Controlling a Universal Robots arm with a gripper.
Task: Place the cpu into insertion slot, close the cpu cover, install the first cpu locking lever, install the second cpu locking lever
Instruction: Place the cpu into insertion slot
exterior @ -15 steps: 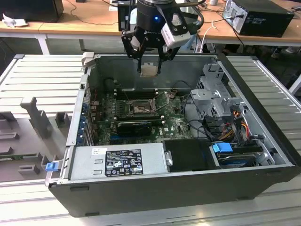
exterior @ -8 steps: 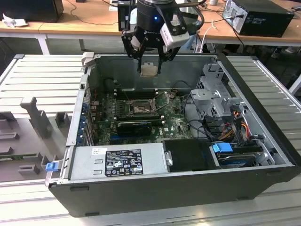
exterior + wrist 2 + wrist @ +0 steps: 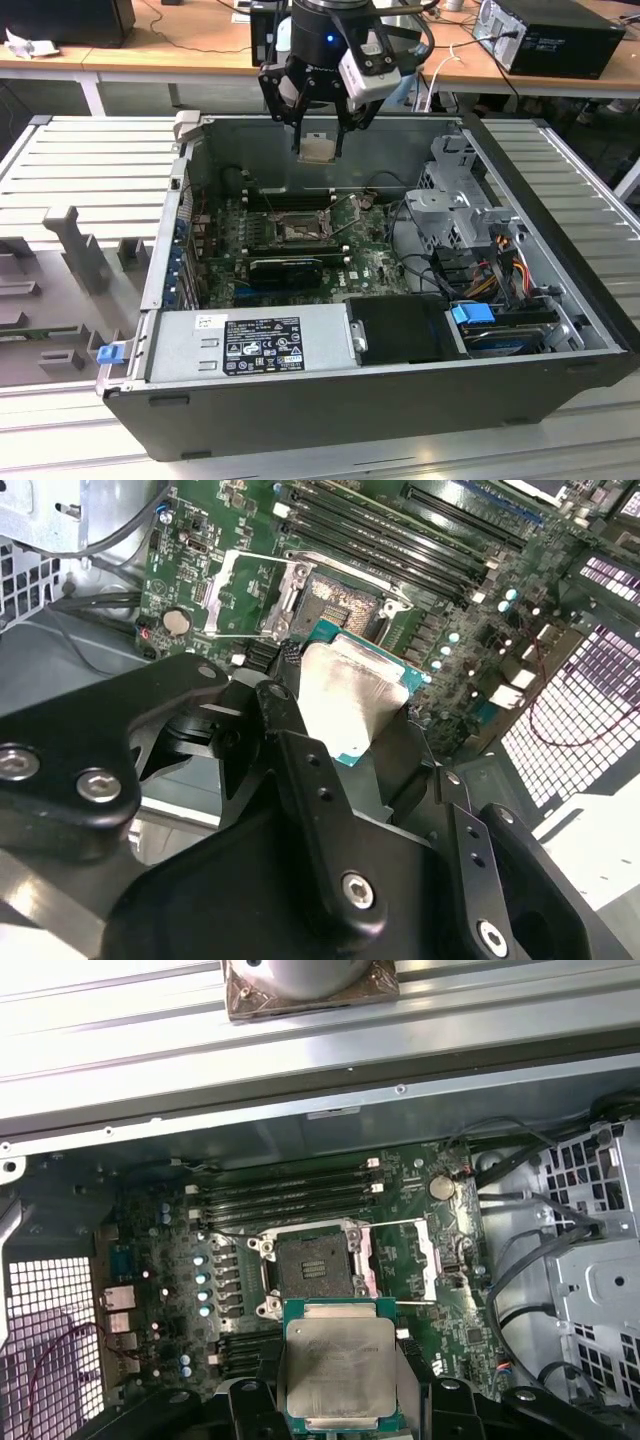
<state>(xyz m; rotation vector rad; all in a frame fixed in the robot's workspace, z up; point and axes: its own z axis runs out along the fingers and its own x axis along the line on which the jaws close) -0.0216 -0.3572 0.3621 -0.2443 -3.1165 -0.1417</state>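
My gripper [image 3: 319, 150] hangs above the open computer case, shut on the cpu [image 3: 318, 148], a small silvery-beige square held flat between the two fingers. Both wrist views show the cpu [image 3: 340, 1365] [image 3: 350, 705] pinched at its sides, well above the green board [image 3: 365, 265]. The insertion slot [image 3: 310, 1265] [image 3: 342, 605] [image 3: 298, 231] is a dark square socket with a grey rim, lying bare below and a little ahead of the chip. The cpu cover [image 3: 405, 1258] [image 3: 245, 592] is swung open and stands beside the socket.
A grey power supply [image 3: 250, 345] fills the case's near side. A drive cage [image 3: 465, 210] with cables stands at the exterior view's right. A long black ribbed card [image 3: 285, 268] lies next to the socket, memory slots [image 3: 285, 1200] beyond it. Case walls [image 3: 165, 250] ring the board.
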